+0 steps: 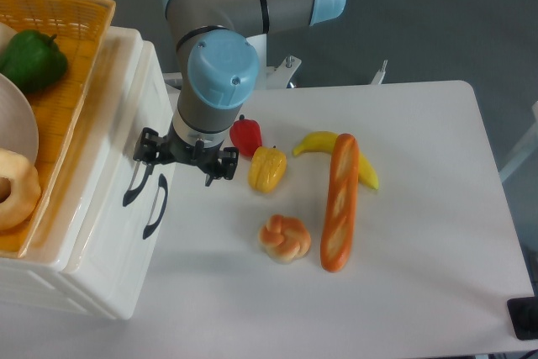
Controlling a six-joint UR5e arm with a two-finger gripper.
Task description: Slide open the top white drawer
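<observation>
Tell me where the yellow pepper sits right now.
The yellow pepper lies mid-table in the camera view, just below the red pepper, with the end effector close beside it and the banana opposite.

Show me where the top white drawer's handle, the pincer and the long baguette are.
Top white drawer's handle [132,191]: fixed camera, lower end of the curved black bar.
Pincer [181,160]: fixed camera, between its fingertips.
Long baguette [340,203]: fixed camera, middle of the loaf.

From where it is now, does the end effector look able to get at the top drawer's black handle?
Probably yes. The end effector hangs right beside the top white drawer, by its upper black handle, with nothing between them; the toy food lies on its far side.
</observation>
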